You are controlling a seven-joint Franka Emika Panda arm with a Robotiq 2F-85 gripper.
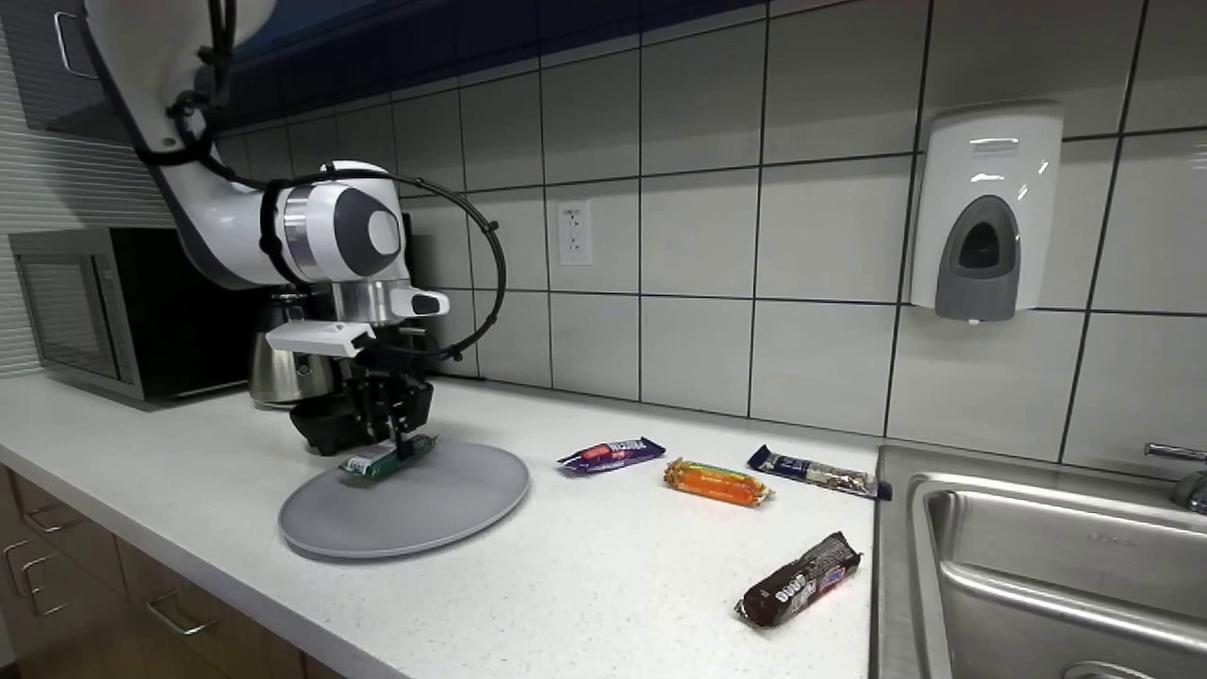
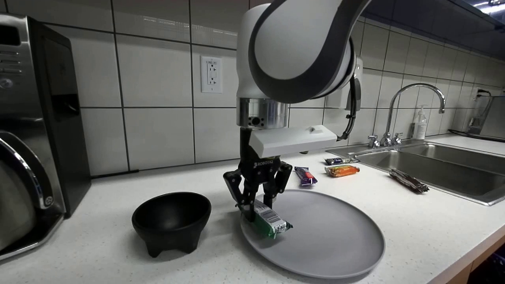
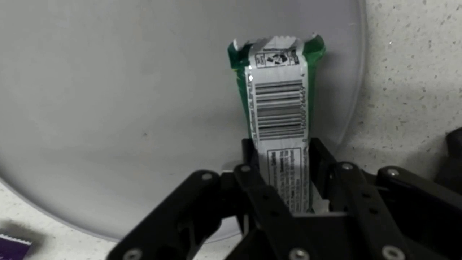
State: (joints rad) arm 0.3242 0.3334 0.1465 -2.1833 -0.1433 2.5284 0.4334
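Apparently, the black two-fingered metal gripper (image 2: 259, 210) pinches the green-and-white, oblong, plastic-wrapped bar (image 3: 279, 104); below it spreads the round matte grey plate (image 2: 331, 236). Being slick-looking, the bar could twist in that hold; released so near the plate's edge, it might slide off.

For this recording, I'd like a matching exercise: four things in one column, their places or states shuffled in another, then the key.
1. Green-wrapped bar
2. Gray plate
3. Black footed bowl
4. Soap dispenser

A. Mounted on the tiled wall
B. Held in the gripper
C. Standing beside the plate
D. Lying flat below the gripper

Pairs: 1-B; 2-D; 3-C; 4-A.
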